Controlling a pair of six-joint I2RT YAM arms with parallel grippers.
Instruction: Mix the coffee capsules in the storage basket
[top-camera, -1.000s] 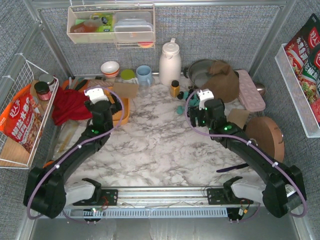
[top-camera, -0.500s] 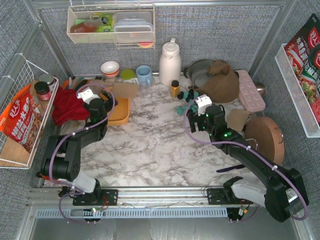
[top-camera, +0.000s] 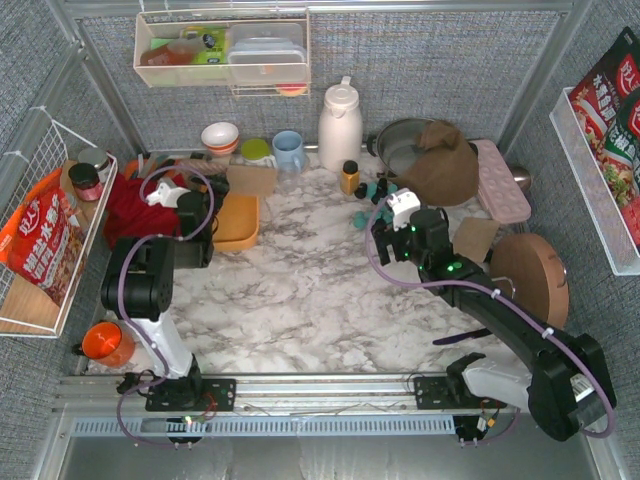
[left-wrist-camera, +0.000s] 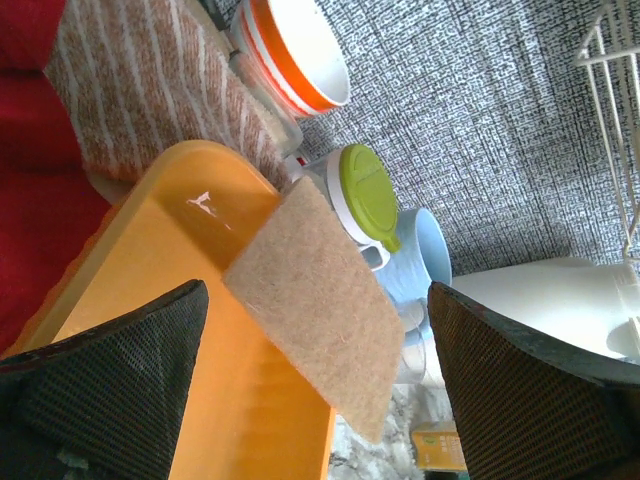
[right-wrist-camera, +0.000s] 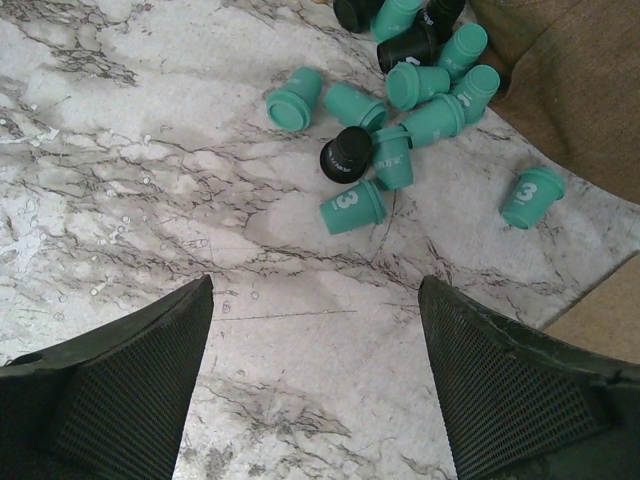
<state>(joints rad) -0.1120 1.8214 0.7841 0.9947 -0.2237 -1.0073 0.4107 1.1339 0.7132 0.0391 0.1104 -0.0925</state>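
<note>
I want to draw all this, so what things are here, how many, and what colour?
capsules: about fourteen, teal with a few black, loose on the table by the brown cloth
basket: one, orange, left side
pad: one, tan, at the basket's far edge
bowl: one, white and orange, back left
cup: one, lime lid, beside the bowl
mug: one, pale blue, beside the cup
jug: one, white, back middle
bottle: one, amber, near the capsules
red cloth: one, left of the basket
pink tray: one, back right
board: one, brown, round, right side
left gripper: one, black, open, by the basket
right gripper: one, black, open, over the table near the capsules
</note>
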